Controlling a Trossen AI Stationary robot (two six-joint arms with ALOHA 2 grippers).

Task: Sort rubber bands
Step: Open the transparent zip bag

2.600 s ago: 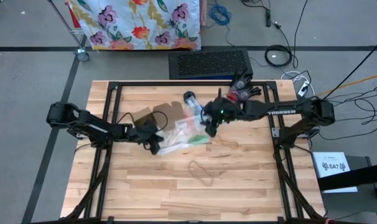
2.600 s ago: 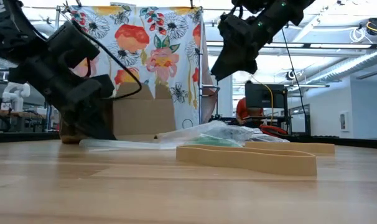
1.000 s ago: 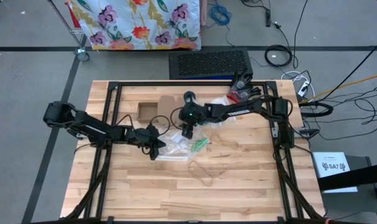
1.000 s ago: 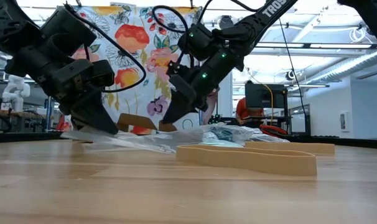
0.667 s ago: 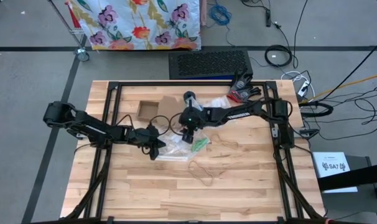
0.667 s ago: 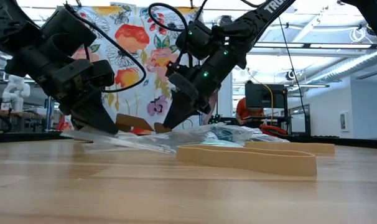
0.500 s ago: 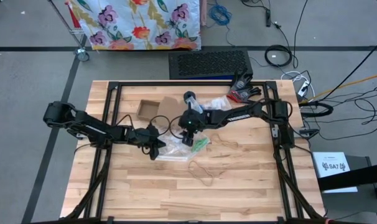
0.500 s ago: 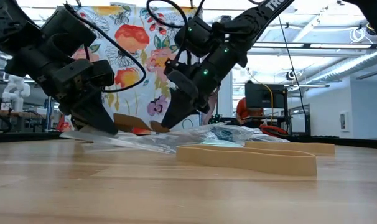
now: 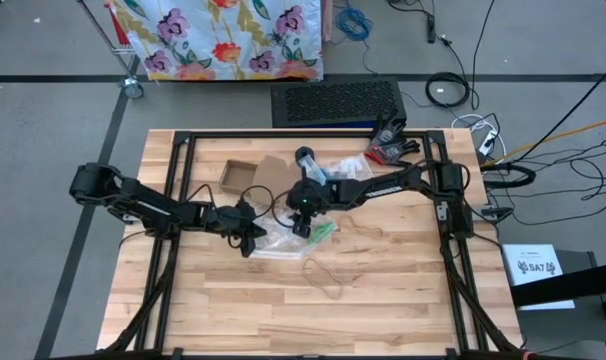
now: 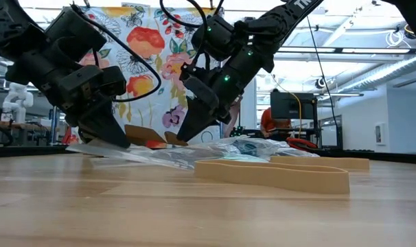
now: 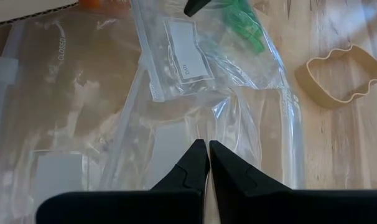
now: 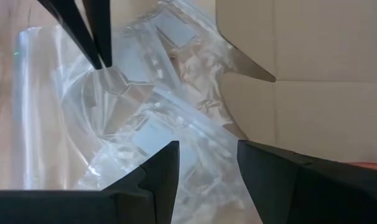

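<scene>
On the left side of the table [image 9: 183, 300] the left gripper [image 9: 249, 240] sits low on the pile of clear plastic bags [image 9: 283, 235], its two fingers [image 11: 195, 163] pressed together with the tips right on the plastic; whether they actually pinch a fold of it is hard to tell. In the left wrist view one bag carries a white label [image 11: 187, 51] with small print too tiny to read, and a zip strip nearby shows embossed letters that look like "CLOSE". An open cardboard box [image 9: 255, 174] lies just behind the bags.

Moving toward the middle, the right gripper [image 9: 301, 226] hovers right above the same bag pile with its fingers [image 12: 158, 169] spread apart and nothing between them. The right arm has white lettering along it in the high view, too small to read.

The rubber bands: a bunch of green ones [image 9: 321, 232] sits among the bags just right of the right gripper, and a big wavy tan one [image 9: 323, 277] lies loose on the bare wood nearer the front edge. Another tan loop [image 9: 367, 229] lies farther right
</scene>
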